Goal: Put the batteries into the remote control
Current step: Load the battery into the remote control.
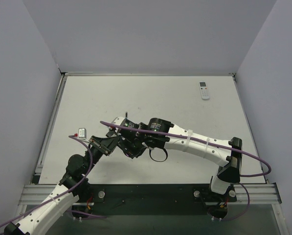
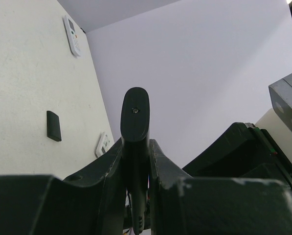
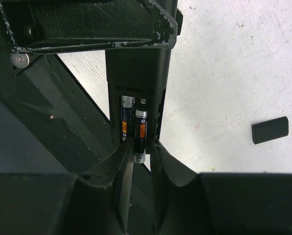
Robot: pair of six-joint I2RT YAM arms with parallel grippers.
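My left gripper (image 2: 135,147) is shut on the slim black remote control (image 2: 134,117) and holds it edge-up off the table. In the right wrist view the remote (image 3: 136,73) shows its open battery bay. One dark battery (image 3: 125,120) lies in the left slot. My right gripper (image 3: 140,147) is opening around a second dark battery (image 3: 140,129), whose upper end sits in the right slot against the spring while its lower end sticks out past the bay. In the top view both grippers, left (image 1: 102,143) and right (image 1: 129,142), meet at centre-left. No blue batteries show.
A black battery cover (image 3: 269,129) lies on the table; it also shows in the left wrist view (image 2: 54,126). A white remote with a screen (image 1: 204,90) lies at the far right. A small white remote (image 2: 102,143) lies well beyond the grippers. The small red-and-white object (image 1: 82,131) at the left is the camera on my left arm.
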